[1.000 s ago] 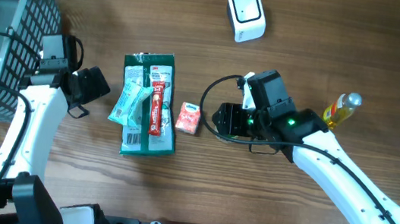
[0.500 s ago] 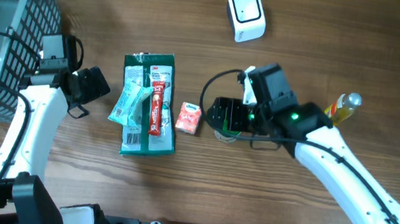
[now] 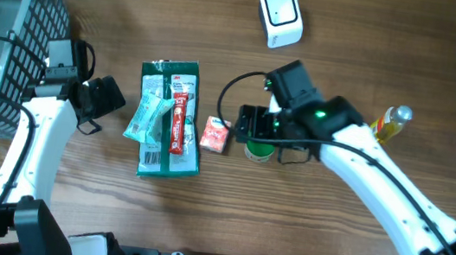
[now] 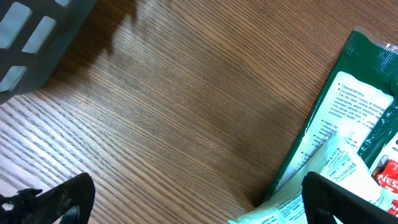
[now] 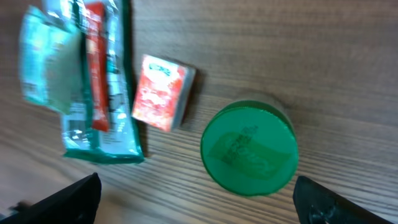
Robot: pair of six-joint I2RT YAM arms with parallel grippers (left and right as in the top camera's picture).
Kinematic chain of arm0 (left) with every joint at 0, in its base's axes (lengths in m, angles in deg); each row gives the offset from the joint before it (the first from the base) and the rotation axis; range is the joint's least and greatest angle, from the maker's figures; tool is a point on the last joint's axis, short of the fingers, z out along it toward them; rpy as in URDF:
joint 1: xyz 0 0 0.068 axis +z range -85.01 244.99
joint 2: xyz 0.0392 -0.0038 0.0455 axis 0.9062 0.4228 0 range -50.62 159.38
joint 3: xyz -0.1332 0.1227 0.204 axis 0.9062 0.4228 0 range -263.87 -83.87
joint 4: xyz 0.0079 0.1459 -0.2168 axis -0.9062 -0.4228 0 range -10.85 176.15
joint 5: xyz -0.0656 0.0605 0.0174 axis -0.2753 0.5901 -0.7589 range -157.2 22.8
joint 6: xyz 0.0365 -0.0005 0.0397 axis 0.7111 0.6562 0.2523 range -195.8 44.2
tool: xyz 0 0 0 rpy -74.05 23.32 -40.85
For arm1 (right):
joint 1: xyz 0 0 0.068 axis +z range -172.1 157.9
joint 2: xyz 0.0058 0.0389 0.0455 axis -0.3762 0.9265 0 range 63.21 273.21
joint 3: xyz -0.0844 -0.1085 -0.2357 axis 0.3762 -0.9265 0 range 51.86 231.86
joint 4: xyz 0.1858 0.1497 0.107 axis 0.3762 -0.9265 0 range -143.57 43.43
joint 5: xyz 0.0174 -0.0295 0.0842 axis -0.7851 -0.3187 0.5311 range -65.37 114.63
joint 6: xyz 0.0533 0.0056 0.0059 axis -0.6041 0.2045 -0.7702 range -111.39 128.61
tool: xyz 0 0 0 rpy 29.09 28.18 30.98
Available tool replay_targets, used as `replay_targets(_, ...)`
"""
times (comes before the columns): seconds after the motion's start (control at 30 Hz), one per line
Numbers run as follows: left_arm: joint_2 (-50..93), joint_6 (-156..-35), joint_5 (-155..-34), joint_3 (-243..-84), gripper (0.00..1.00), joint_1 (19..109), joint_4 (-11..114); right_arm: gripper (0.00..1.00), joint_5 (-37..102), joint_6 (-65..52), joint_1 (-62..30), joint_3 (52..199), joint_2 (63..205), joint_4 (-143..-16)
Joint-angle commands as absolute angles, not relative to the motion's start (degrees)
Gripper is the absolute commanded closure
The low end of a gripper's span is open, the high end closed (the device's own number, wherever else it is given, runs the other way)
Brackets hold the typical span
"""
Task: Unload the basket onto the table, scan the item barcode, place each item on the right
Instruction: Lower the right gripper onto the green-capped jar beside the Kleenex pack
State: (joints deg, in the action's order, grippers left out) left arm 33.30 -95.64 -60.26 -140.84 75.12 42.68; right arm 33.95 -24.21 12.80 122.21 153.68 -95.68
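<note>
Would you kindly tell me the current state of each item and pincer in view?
Left pincer: open, empty.
Right pincer: open, above the green-lidded jar, not touching.
Green-lidded jar: upright, lid on.
Red packet: lying flat beside the jar.
Green package: flat, printed label up.
Teal pouch: lying on the green package.
Yellow bottle: standing upright, partly hidden.
Scanner: untouched.

Wood-grain table (image 3: 137,12), seemingly plastic green lid (image 5: 249,148)
</note>
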Motion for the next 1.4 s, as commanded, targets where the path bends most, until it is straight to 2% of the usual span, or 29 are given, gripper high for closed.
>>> replay_targets(0.0, 32.43, -95.57, -60.55, -141.62, 0.00, 75.38, 42.81, 0.00, 26.60, -30.17, 15.86, 122.67, 157.64, -97.58)
replay_targets(0.13, 32.43, -95.57, -60.55, -141.62, 0.00, 75.38, 42.81, 0.00, 18.98, -39.70, 16.97, 122.67, 159.37, -102.36)
replay_targets(0.23, 32.43, -95.57, -60.55, -141.62, 0.00, 75.38, 42.81, 0.00, 18.91, -43.66, 16.97, 122.67, 159.93, -101.62)
replay_targets(0.4, 32.43, -95.57, -60.55, -141.62, 0.00, 75.38, 42.81, 0.00, 20.68, -58.39, 17.06, 122.65, 160.39, -99.98)
replay_targets(0.7, 32.43, -95.57, -60.55, -141.62, 0.00, 75.38, 42.81, 0.00, 20.59, -74.00, 17.61, 122.62, 161.27, -98.93)
replay_targets(0.93, 32.43, -95.57, -60.55, -141.62, 0.00, 75.38, 42.81, 0.02, 19.94, -73.80, 17.61, 118.80, 161.38, -92.81)
replay_targets(1.07, 32.43, -95.57, -60.55, -141.62, 0.00, 75.38, 42.81, 0.17, 19.94, -73.15, 17.61, 118.80, 161.38, -92.90)
replay_targets(1.13, 32.43, -95.57, -60.55, -141.62, 0.00, 75.38, 42.81, 0.18, 19.94, -72.45, 17.61, 118.80, 161.38, -92.90)
replay_targets(1.27, 32.43, -95.57, -60.55, -141.62, 0.00, 75.38, 42.81, 0.31, 19.46, -71.62, 17.61, 118.80, 161.38, -94.34)
replay_targets(1.37, 32.43, -95.55, -60.55, -141.62, 0.00, 75.38, 42.81, 0.32, 19.06, -65.34, 17.61, 118.80, 161.38, -94.41)
